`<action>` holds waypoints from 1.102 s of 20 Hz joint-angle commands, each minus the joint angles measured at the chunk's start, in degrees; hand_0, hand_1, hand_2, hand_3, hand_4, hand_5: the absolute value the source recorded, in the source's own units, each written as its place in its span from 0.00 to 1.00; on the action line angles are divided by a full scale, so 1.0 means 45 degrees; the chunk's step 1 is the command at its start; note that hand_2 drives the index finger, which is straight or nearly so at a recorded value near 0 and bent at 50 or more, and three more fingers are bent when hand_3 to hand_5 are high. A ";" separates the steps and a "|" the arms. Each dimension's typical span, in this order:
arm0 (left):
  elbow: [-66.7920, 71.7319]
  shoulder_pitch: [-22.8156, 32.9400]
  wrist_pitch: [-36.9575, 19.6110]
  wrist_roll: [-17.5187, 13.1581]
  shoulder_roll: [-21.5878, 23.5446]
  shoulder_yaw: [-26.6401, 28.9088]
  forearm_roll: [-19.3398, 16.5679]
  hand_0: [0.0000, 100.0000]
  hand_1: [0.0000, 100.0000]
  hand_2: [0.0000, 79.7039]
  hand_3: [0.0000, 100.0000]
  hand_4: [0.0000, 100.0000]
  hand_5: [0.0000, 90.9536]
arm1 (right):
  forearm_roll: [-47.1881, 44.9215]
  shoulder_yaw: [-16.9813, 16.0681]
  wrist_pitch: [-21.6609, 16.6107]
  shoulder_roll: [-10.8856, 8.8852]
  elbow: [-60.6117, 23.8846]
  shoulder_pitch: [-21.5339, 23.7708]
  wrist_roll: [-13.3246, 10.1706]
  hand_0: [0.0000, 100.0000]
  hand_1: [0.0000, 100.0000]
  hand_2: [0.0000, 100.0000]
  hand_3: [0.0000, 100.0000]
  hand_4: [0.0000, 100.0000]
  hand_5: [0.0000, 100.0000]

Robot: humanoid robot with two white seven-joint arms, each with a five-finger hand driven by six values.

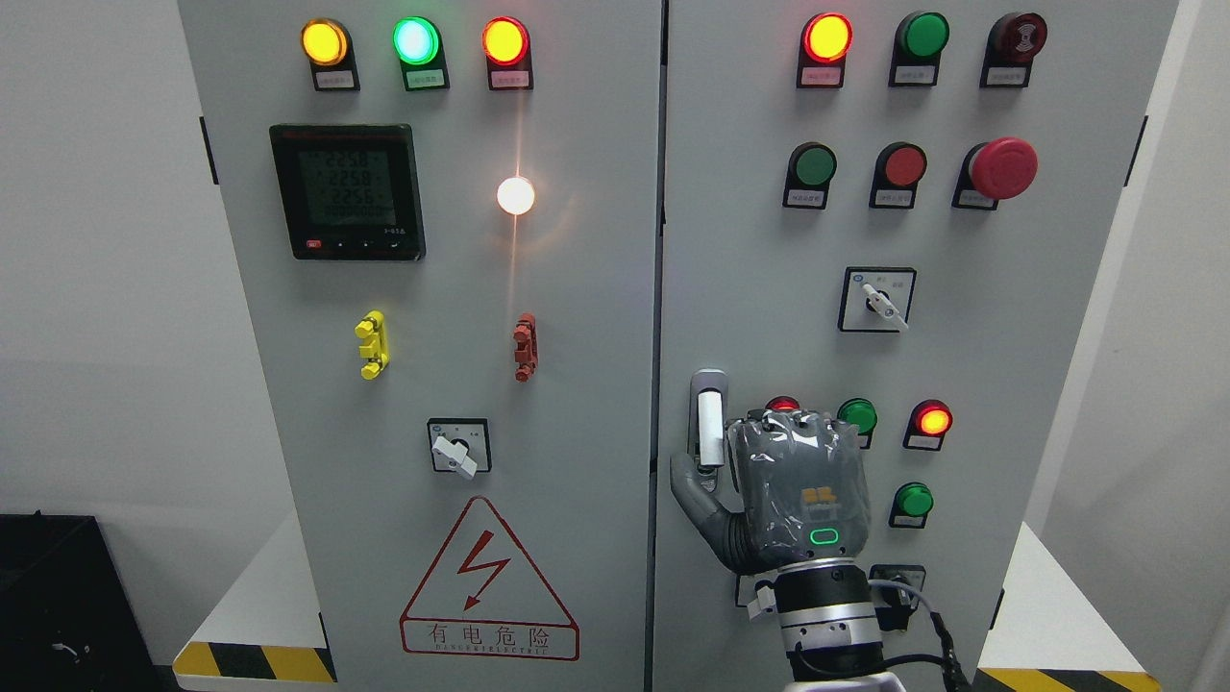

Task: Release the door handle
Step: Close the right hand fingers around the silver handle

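- the door handle [709,421] is sitting on the right cabinet door [1009,317], just right of the centre seam and below-left of the rotary selector switch [876,300].
- the right hand [783,495] is hovering just right of the door handle, back toward the camera; the thumb is touching the handle's lower end.
- the curled fingers are pointing at the door; whether they are gripping the handle cannot be told.
- the handle is looking like rigid, smooth metal: stiff, likely slippery, not fragile.
- judged best hold: wrapping around the upright silver bar, mid-length.
- the left hand is not showing.
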 commanded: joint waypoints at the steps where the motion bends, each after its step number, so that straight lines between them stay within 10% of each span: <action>1: -0.0001 0.0215 -0.0010 0.0003 0.0000 0.0000 0.0007 0.12 0.56 0.00 0.00 0.00 0.00 | 0.0032 -0.0001 0.0003 -0.0001 0.0150 -0.0082 -0.0005 0.36 0.36 0.99 1.00 1.00 1.00; 22: -0.0001 0.0215 -0.0010 0.0003 0.0000 0.0000 -0.0013 0.12 0.56 0.00 0.00 0.00 0.00 | 0.0032 -0.0001 0.0198 -0.0001 0.0111 -0.0063 -0.0044 0.48 0.40 0.98 1.00 1.00 1.00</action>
